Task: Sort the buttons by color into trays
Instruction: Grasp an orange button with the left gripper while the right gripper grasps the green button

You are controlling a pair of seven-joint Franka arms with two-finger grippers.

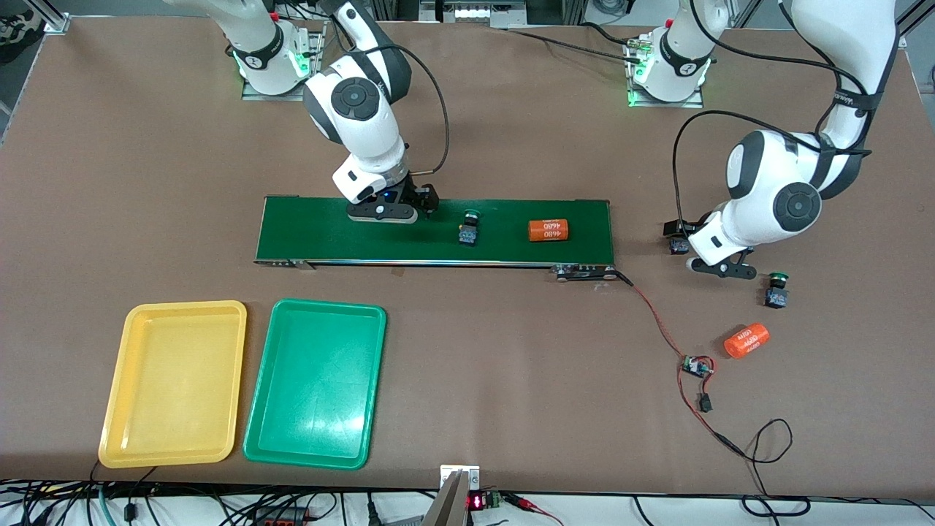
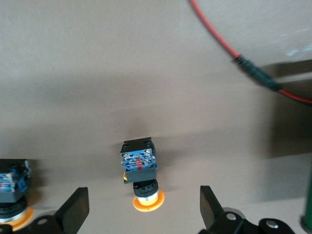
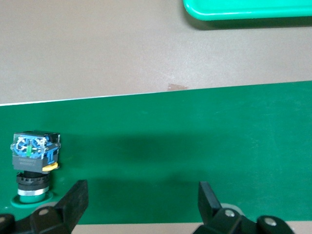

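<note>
My left gripper [image 2: 143, 205] [image 1: 683, 237] hangs open low over the table off the conveyor's end, on the left arm's side. A yellow-capped button [image 2: 140, 168] lies on its side between the fingers, untouched. A second yellow-capped button [image 2: 12, 187] lies beside it. A green-capped button [image 1: 776, 290] lies nearer the front camera. My right gripper [image 3: 141, 195] [image 1: 420, 201] is open over the belt, with nothing between its fingers. Another green-capped button [image 3: 33, 165] [image 1: 469, 228] lies on the belt beside it. The yellow tray [image 1: 175, 314] and the green tray [image 1: 325, 310] lie side by side near the front edge.
The dark-green conveyor belt [image 1: 329, 230] carries an orange cylinder [image 1: 548, 229]. A second orange cylinder [image 1: 746, 340] lies on the table near the green-capped button. A red wire [image 1: 657, 321] [image 2: 214, 34] runs from the conveyor's end to a small circuit board [image 1: 695, 365].
</note>
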